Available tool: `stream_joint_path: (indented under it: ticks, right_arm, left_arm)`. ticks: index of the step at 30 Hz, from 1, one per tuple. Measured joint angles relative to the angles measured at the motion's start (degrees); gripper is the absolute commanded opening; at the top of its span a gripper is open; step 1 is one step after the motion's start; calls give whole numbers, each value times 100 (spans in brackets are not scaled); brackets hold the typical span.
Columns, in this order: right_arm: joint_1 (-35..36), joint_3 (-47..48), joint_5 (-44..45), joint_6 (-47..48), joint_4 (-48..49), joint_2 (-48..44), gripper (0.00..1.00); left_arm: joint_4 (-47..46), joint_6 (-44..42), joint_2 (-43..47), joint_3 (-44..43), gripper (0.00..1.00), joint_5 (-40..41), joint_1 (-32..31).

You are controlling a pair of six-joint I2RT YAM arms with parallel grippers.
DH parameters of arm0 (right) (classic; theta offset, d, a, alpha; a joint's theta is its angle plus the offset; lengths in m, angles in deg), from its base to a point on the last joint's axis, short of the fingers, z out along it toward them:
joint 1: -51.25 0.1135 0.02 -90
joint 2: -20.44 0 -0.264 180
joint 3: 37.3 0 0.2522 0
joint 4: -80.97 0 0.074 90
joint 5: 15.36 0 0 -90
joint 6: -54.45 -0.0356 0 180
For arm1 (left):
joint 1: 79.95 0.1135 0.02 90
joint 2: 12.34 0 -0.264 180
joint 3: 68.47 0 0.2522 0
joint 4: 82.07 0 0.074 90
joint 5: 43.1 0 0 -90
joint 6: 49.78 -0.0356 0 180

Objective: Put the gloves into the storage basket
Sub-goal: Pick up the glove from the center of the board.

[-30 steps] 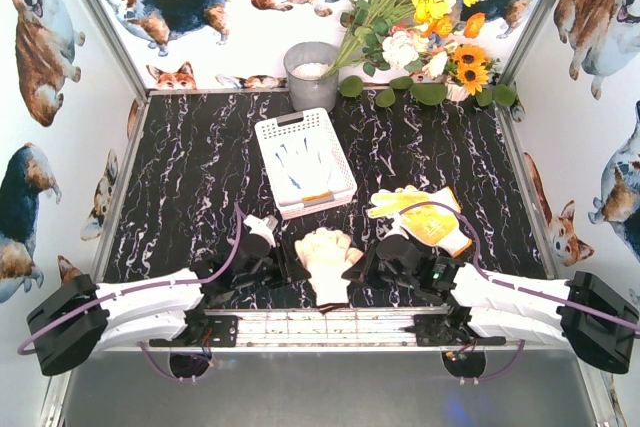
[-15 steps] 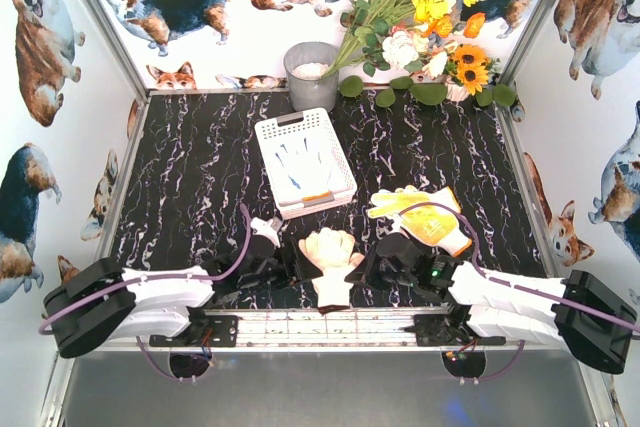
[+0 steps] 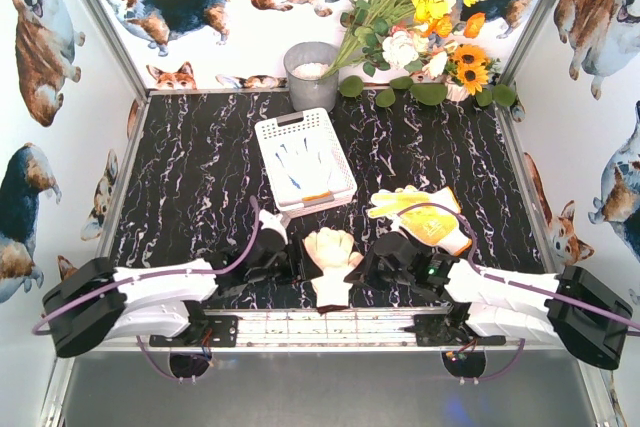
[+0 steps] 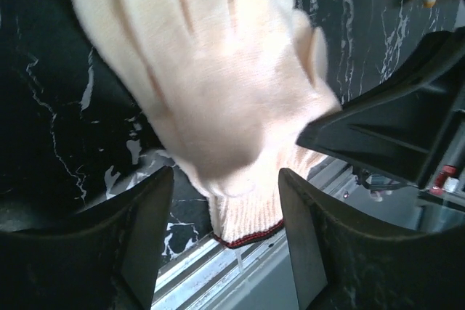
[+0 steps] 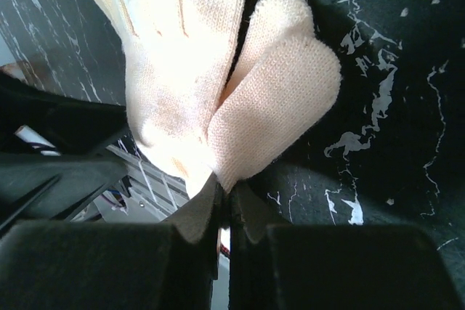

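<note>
A cream glove (image 3: 332,259) with a dark-red cuff edge lies near the table's front edge, between both grippers. My right gripper (image 3: 362,265) (image 5: 225,192) is shut on the cream glove (image 5: 218,78) at its thumb-side edge. My left gripper (image 3: 292,263) (image 4: 225,179) is open, and its fingers (image 4: 138,237) are at the glove's left edge. Yellow gloves (image 3: 420,215) with orange trim lie right of centre. The white storage basket (image 3: 340,152) sits mid-table with blue-and-white gloves (image 3: 300,162) inside.
A grey round pot (image 3: 310,75) and a bunch of flowers (image 3: 420,17) stand at the back wall. A metal rail (image 3: 330,325) runs along the near edge under the glove's cuff. Side walls close in the table.
My left gripper has opened and moved slightly, staying at the cream glove's left edge. The glove looks about the same size from above. The right gripper has kept its grip.
</note>
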State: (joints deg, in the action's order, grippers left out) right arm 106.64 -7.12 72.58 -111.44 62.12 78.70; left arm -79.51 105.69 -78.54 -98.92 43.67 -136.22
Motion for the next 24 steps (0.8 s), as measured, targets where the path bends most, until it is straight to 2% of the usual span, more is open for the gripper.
stream_joint_path:
  ticks: [3, 8, 12, 16, 20, 24]
  right_arm:
    - [-4, 138, 2, -125, -221, 31, 0]
    - [-4, 525, 46, -354, -708, 22, 0]
    - [-17, 813, 81, -555, -1099, -15, 0]
    - [-72, 949, 79, -828, -1434, -15, 0]
    - [-103, 964, 48, -1154, -1659, 24, 0]
    - [-125, 994, -35, -1510, -1814, 168, 0]
  left_arm:
    - [953, -503, 299, -549, 61, 391, -192]
    - [1585, -1462, 616, -1005, 70, 981, -719]
    - [1773, -2295, 691, -1021, 74, 1314, -1115]
    - [1812, -3038, 935, -994, 86, 1648, -1456]
    - [1690, -3633, 1237, -988, 89, 2120, -1915]
    - [1473, -4103, 1097, -988, 91, 2688, -2577]
